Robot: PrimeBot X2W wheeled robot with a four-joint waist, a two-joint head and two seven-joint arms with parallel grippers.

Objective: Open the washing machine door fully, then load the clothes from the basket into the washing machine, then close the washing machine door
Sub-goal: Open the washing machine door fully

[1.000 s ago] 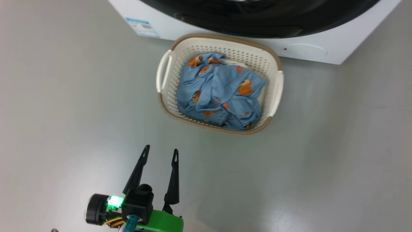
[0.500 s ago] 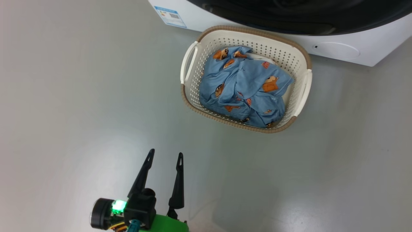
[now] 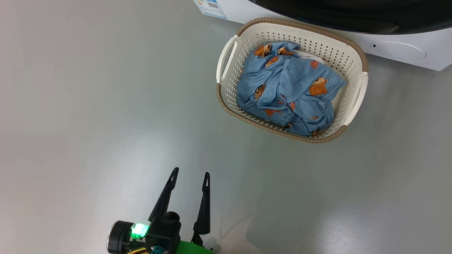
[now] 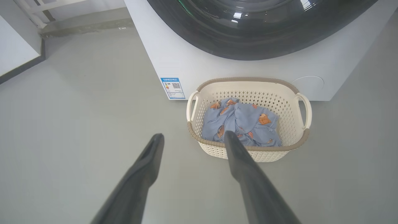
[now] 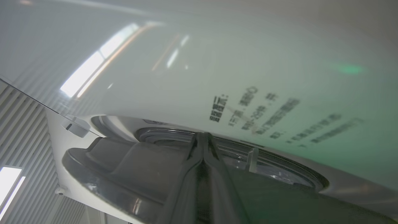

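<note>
The cream perforated basket (image 3: 353, 53) stands on the floor against the white washing machine (image 3: 399, 53), under its glossy black door (image 3: 353, 14). Light blue clothes (image 3: 289, 91) with orange figures fill it, and a cream piece peeks out at the far side. My left gripper (image 3: 190, 174) hangs open and empty over bare floor, well short of the basket. In the left wrist view its fingers (image 4: 193, 134) point at the basket (image 4: 248, 80), the clothes (image 4: 242, 124) and the door (image 4: 258, 31). My right gripper (image 5: 203, 135) is shut, its tips at the door's grey rim (image 5: 124, 155) below the white front panel.
Grey floor lies open on the left of the basket and around my left gripper. A blue label sticker (image 4: 173, 88) marks the machine's lower left corner and a round filter cover (image 3: 402, 52) its lower right. A pale wall base (image 4: 18, 53) runs at the far left.
The whole head picture has shifted, so the camera has moved: basket and machine now sit further right and higher. My left gripper stays open and holds nothing.
</note>
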